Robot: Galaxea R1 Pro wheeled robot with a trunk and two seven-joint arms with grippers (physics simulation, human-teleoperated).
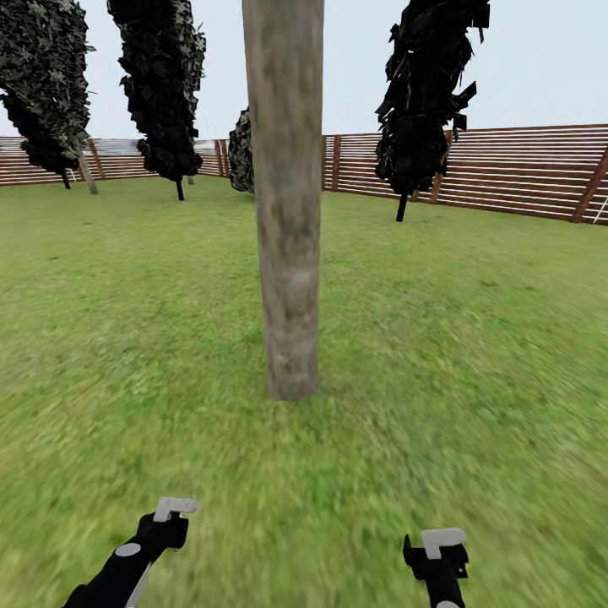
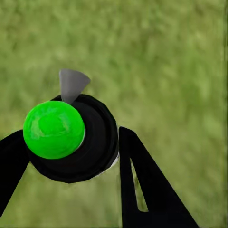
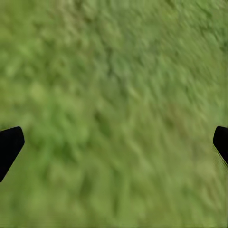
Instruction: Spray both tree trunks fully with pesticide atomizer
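Note:
A thick, bare, pale grey-brown tree trunk [image 1: 287, 211] rises from the lawn straight ahead, a short way beyond both arms. In the left wrist view, the pesticide atomizer [image 2: 53, 129] shows a bright green round cap, a black body and a grey nozzle. My left gripper [image 2: 71, 159] is shut on it, with a black finger on each side. My left gripper [image 1: 173, 512] sits low and left of the trunk in the head view. My right gripper [image 1: 441, 542] sits low on the right; it is open over grass, its fingertips [image 3: 9, 145] spread far apart with nothing between them.
Green lawn [image 1: 473, 338] spreads all around the trunk. A brown slatted fence [image 1: 523, 169] rings the back. Dark cone-shaped cypresses [image 1: 426, 101] stand by the fence, with another [image 1: 165, 93] at the left. Far left, a leaning pale trunk [image 1: 87, 175] stands under dark foliage.

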